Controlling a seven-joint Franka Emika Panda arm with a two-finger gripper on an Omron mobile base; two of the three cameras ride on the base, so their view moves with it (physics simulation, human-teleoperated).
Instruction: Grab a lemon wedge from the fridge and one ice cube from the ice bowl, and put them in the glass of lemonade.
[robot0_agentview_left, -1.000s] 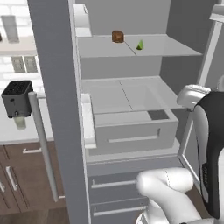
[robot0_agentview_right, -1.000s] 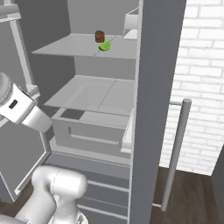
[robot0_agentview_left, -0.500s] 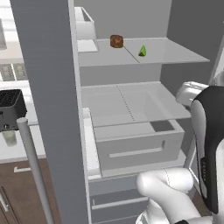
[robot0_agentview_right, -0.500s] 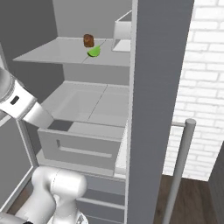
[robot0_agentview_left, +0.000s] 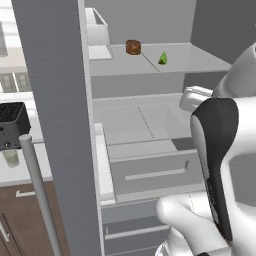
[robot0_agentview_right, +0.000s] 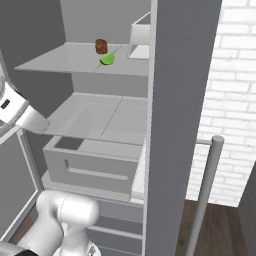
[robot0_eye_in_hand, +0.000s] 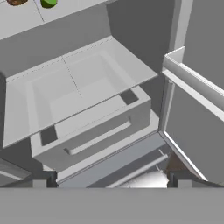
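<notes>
The fridge (robot0_agentview_left: 55, 100) stands open, and the edge of one door is close in front of the camera. On its upper shelf (robot0_agentview_right: 60, 59) lies the small yellowish-green lemon wedge (robot0_agentview_left: 163, 59) (robot0_agentview_right: 107, 59) (robot0_eye_in_hand: 48, 2), next to a round brown item (robot0_agentview_left: 133, 47). My gripper (robot0_eye_in_hand: 109, 179) is open and holds nothing. It sits low in front of the fridge, well below the wedge, facing the pulled-out drawer (robot0_eye_in_hand: 92, 131). The glass of lemonade (robot0_agentview_left: 11, 157) stands on the counter at far left, beside the black toaster (robot0_agentview_left: 11, 125). The ice bowl and ice cube are out of view.
A white box (robot0_agentview_left: 97, 30) stands by the door beside the upper shelf. The door's long handle (robot0_agentview_left: 37, 190) rises at lower left. The other door and its bin (robot0_eye_in_hand: 192, 83) close off the right side. A brick wall (robot0_agentview_right: 235, 100) is beyond it.
Both base views have shifted and the fridge interior looks larger, so the camera has moved closer. The toaster has slid toward the left edge. The gripper stays open.
</notes>
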